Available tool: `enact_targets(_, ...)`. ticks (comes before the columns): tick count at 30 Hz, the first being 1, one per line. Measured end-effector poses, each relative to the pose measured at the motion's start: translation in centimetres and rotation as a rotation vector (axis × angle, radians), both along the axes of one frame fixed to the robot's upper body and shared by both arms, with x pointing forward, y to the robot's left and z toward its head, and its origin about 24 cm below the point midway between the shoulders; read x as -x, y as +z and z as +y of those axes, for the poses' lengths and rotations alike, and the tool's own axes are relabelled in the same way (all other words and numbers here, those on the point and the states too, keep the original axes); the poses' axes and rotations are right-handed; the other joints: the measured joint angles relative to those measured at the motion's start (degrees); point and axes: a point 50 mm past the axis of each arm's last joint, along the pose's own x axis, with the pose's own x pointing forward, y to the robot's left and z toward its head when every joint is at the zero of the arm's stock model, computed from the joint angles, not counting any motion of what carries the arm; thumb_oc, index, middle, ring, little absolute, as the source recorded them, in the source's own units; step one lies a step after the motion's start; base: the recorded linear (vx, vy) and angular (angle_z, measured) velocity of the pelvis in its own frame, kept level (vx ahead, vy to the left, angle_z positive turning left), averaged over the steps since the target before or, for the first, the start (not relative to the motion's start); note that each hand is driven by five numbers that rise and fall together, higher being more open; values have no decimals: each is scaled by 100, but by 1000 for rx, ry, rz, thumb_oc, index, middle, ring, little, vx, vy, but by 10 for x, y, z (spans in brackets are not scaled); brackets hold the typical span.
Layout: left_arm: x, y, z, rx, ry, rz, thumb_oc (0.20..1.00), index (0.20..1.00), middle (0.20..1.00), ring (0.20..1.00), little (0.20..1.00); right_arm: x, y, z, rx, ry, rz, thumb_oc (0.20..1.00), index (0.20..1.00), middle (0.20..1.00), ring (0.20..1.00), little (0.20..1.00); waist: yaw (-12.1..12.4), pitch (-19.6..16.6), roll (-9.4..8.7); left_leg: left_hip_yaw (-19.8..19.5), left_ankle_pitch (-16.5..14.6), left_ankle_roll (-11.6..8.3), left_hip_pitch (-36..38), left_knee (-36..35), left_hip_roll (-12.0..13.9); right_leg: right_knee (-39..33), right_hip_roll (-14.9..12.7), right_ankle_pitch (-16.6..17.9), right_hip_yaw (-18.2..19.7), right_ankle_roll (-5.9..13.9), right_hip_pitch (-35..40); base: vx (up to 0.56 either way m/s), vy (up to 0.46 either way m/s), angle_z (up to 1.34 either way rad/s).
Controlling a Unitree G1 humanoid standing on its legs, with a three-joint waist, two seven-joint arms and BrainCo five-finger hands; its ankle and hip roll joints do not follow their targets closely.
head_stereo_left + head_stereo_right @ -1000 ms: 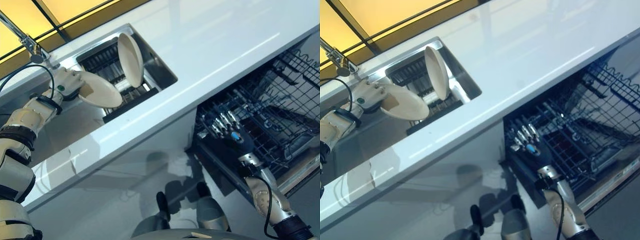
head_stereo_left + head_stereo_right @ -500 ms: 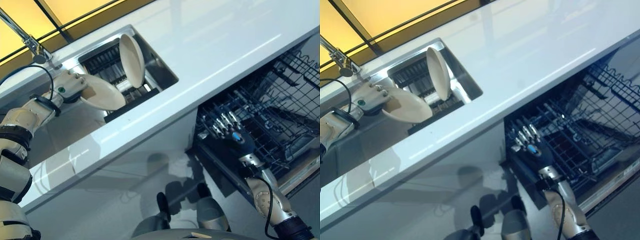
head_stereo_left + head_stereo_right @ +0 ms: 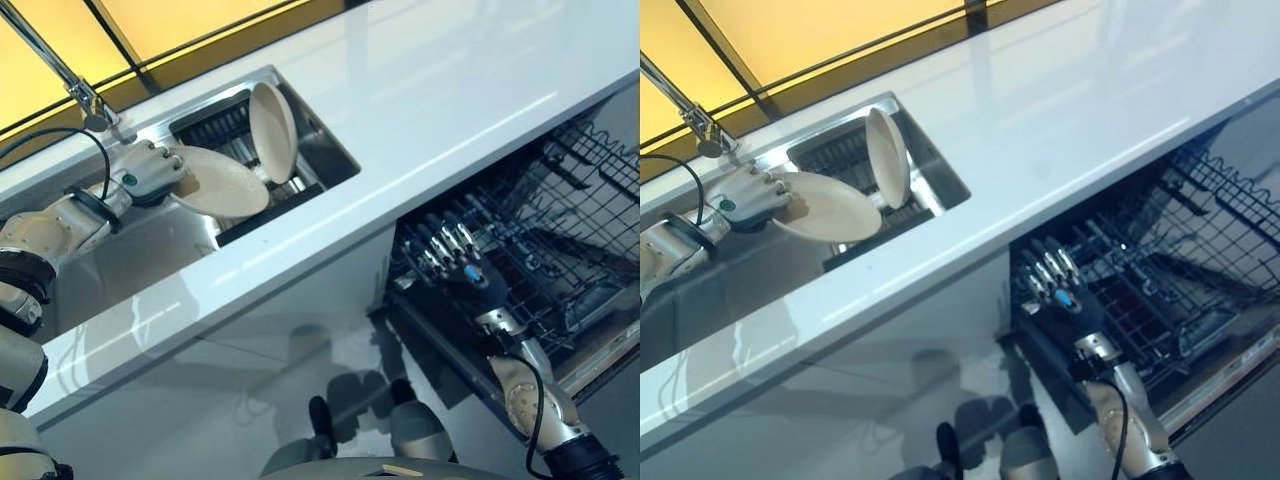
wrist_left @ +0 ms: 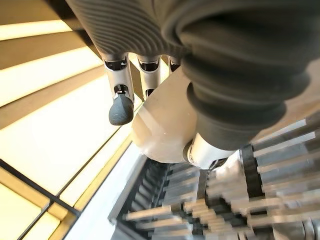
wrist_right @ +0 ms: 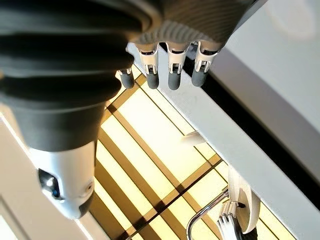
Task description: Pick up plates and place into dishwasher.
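Note:
My left hand (image 3: 146, 172) is shut on the rim of a cream plate (image 3: 226, 184) and holds it nearly level over the sink (image 3: 335, 150). In the left wrist view the fingers (image 4: 121, 107) lie on one face of the plate (image 4: 165, 125) with the thumb on the other. A second cream plate (image 3: 272, 131) stands upright in the dark rack (image 3: 214, 120) inside the sink, just past the held plate's edge. My right hand (image 3: 466, 270) hangs open, fingers straight, at the front edge of the pulled-out dishwasher rack (image 3: 560, 225).
A white counter (image 3: 440, 90) runs between the sink and the open dishwasher below it. A chrome faucet (image 3: 62, 68) rises at the sink's far left. The dishwasher rack's upright wire tines stand behind my right hand.
The camera has shifted a little. My left hand has raised the held plate slightly and brought it flatter, its edge closer to the upright plate. The right hand has stayed put.

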Motion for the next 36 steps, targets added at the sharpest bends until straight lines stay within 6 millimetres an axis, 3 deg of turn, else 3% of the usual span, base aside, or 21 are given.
enact_targets(10,12,-22,4,49,1,67,200,200,200,200,200,5,-6,-1,-24,-10,31,1000,1000,1000,1000,1000,60,-500,-87,-6,-9,-12,55,-14,25,0,20,2,2,-4,46,3,-15,0)
enact_targets(20,20,4,15,398,27,-130,200,200,200,200,200,13,-13,-4,-53,-29,49,1000,1000,1000,1000,1000,185,-772,-132,-26,-6,-51,52,-25,77,-3,79,13,-7,-38,46,-12,-28,0)
enact_targets(24,19,13,5,421,-29,-170,200,200,200,200,200,16,-16,-2,-72,-25,55,1000,1000,1000,1000,1000,270,-926,-191,-48,-7,-51,65,-25,81,-47,81,17,-35,-43,99,6,-33,3)
enact_targets(30,20,18,9,465,-18,-197,200,200,200,200,200,17,-17,-1,-94,-25,56,1000,1000,1000,1000,1000,284,-1071,-219,-91,-11,-59,63,-27,82,-66,81,9,-81,-32,127,-1,-13,3)
enact_targets(36,28,33,4,740,-83,-253,200,200,200,200,200,17,-17,-1,-97,-30,54,1000,1000,1000,1000,1000,284,-1082,-236,-90,-5,-57,62,-26,84,-67,83,11,-80,-35,125,-40,-8,0)
